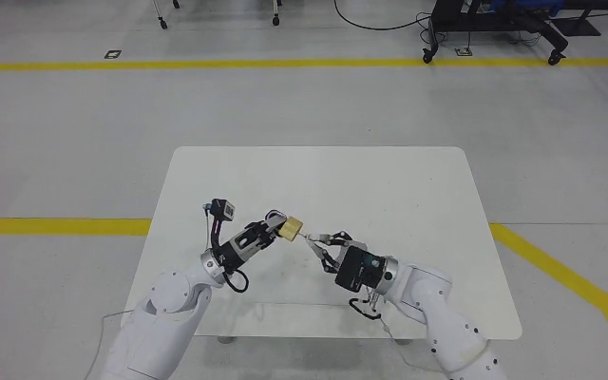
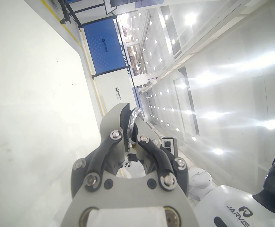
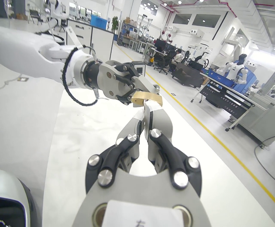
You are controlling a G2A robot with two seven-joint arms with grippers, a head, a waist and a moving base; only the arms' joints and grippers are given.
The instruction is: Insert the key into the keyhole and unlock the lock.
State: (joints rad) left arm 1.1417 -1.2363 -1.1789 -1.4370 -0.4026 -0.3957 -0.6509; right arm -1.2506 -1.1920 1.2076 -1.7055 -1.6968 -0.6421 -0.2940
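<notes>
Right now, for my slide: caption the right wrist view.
Right gripper touching the brass padlock held by the left gripper.

top view: bright, even overhead light, no hard shadows. the white table sits close to blown out against the pale floor. left wrist view: tabletop washed to near white, and the ceiling lights flare into long streaks (worst on the glossy panels). right wrist view: balanced hall light, mild sheen on the brass lock, only soft faint shadows on the tabletop. both wrist views bend hard at the borders, fisheye style.
</notes>
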